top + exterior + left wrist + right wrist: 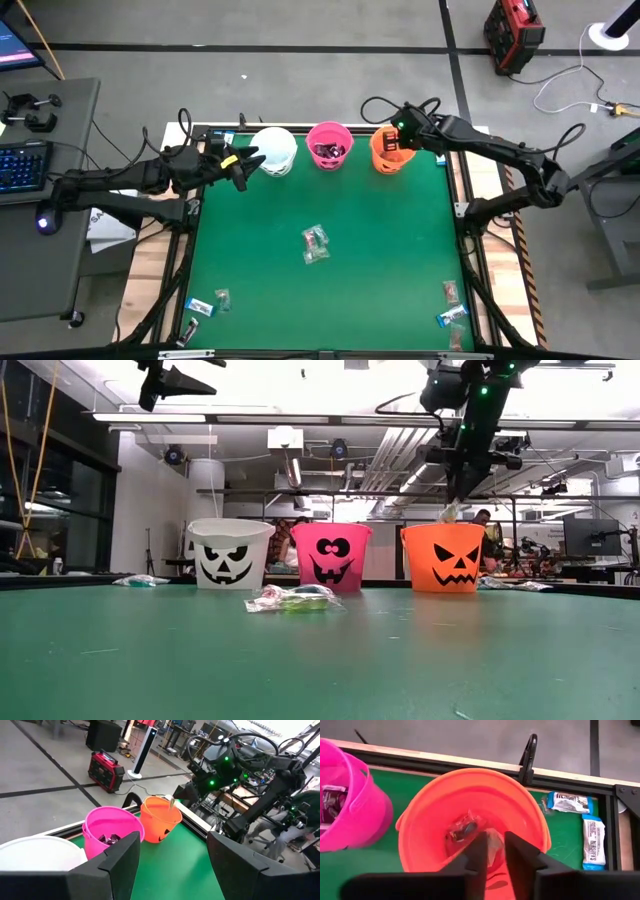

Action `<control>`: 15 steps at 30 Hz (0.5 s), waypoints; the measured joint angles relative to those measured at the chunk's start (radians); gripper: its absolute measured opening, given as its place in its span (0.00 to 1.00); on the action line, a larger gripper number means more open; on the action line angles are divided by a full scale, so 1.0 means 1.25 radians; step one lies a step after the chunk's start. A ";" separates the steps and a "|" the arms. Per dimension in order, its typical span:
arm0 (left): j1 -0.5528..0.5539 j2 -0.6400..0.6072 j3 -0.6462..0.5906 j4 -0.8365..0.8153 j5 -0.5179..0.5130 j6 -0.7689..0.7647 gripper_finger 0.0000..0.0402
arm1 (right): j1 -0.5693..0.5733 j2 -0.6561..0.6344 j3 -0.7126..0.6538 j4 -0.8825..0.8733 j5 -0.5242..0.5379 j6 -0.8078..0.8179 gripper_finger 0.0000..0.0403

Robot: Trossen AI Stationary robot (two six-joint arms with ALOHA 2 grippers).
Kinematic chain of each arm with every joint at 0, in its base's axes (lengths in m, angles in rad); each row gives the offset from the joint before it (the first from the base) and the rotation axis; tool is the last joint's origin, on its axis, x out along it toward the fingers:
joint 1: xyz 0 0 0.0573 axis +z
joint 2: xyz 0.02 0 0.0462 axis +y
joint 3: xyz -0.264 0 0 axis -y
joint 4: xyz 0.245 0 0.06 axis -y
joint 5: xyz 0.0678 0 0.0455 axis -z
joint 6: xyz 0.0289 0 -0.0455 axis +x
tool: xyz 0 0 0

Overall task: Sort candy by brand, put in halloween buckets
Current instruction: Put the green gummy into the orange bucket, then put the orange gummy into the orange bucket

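Note:
Three halloween buckets stand in a row at the mat's far edge: white (274,150), pink (329,145) and orange (390,152). My right gripper (495,840) hangs over the orange bucket's (470,815) mouth, shut on a clear-wrapped candy (494,845). One candy (464,827) lies on that bucket's floor, and the pink bucket (345,805) holds several. My left gripper (245,165) stays open beside the white bucket, high above the mat and holding nothing. Loose candy lies at the mat's middle (315,245), near left (205,305) and near right (452,305). My right gripper pinches a small clear-wrapped candy (450,512) between its two fingers. The fingers slant down from above. The candy hangs at the fingertips just over the orange bucket's rim (442,528), clear of the bucket.
Two blue-and-white wrapped bars (568,802) (592,842) lie on the mat beside the orange bucket, by the frame's far right corner. A black frame rail (462,200) borders the mat. A desk with a keyboard (22,165) stands left of the table.

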 joint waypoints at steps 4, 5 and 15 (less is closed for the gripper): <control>0.000 0.000 0.000 0.000 0.000 0.000 0.55 | -0.001 0.000 0.000 0.005 0.005 0.016 0.32; 0.000 0.000 0.000 0.000 0.000 0.000 0.55 | -0.001 0.000 0.000 0.005 0.006 0.024 0.37; -0.002 0.014 0.000 0.002 0.051 -0.044 0.55 | 0.042 -0.022 0.000 0.084 -0.214 -0.045 0.61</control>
